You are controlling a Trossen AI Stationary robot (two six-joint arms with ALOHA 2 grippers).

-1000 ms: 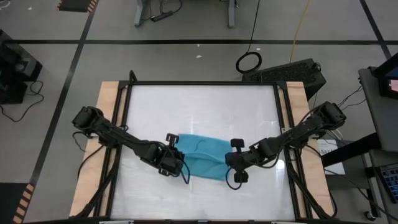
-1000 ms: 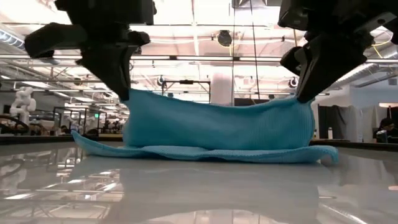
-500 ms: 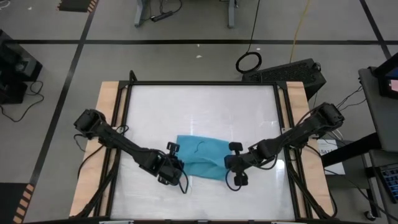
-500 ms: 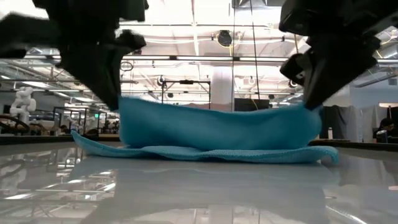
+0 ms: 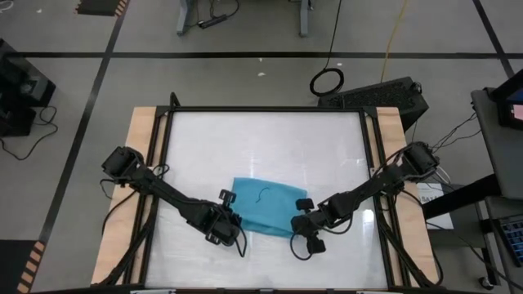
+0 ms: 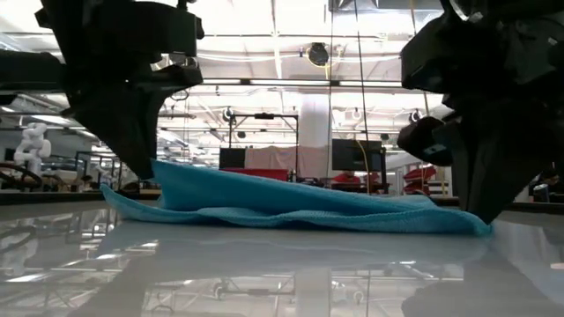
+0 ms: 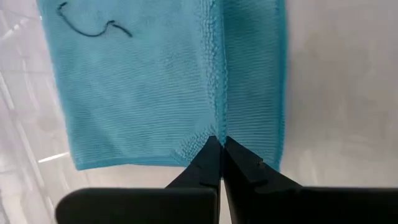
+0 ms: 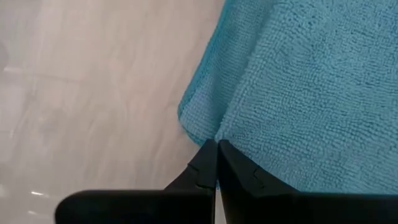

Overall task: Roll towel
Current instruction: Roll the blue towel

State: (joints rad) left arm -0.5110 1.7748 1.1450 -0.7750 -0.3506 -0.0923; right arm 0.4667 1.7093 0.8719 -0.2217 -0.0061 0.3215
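Two dark robot arms are working a teal-blue towel (image 5: 263,204) on a white desk (image 5: 261,139), seen from directly overhead. The towel is lying on the near half of the desk, roughly midway between its sides, with a thin dark thread (image 5: 263,193) curling on its upper surface. The left hand (image 5: 226,226) is sitting at the towel's near-left corner, and its wrist camera is showing the two dark fingers (image 7: 239,165) pressed together, pinching the cloth (image 7: 161,87) where a folded-over strip is meeting the main sheet. The right hand (image 5: 303,226) is sitting at the near-right corner, and its own wrist camera is likewise showing fingers (image 8: 233,162) closed tight on the towel's edge (image 8: 298,93), where one layer is lying over another. From desk height, the towel (image 6: 291,207) is lying low and rumpled, higher at the end under one hand (image 6: 132,154) and tapering down to the desk under the other (image 6: 480,189), its folds reflected in the glossy surface (image 6: 282,273). Both arms are reaching in from the desk's outer sides, their bases sitting on the wooden strips (image 5: 139,163) along the edges. Beyond the desk, a coiled cable (image 5: 327,81) is lying on the grey floor.
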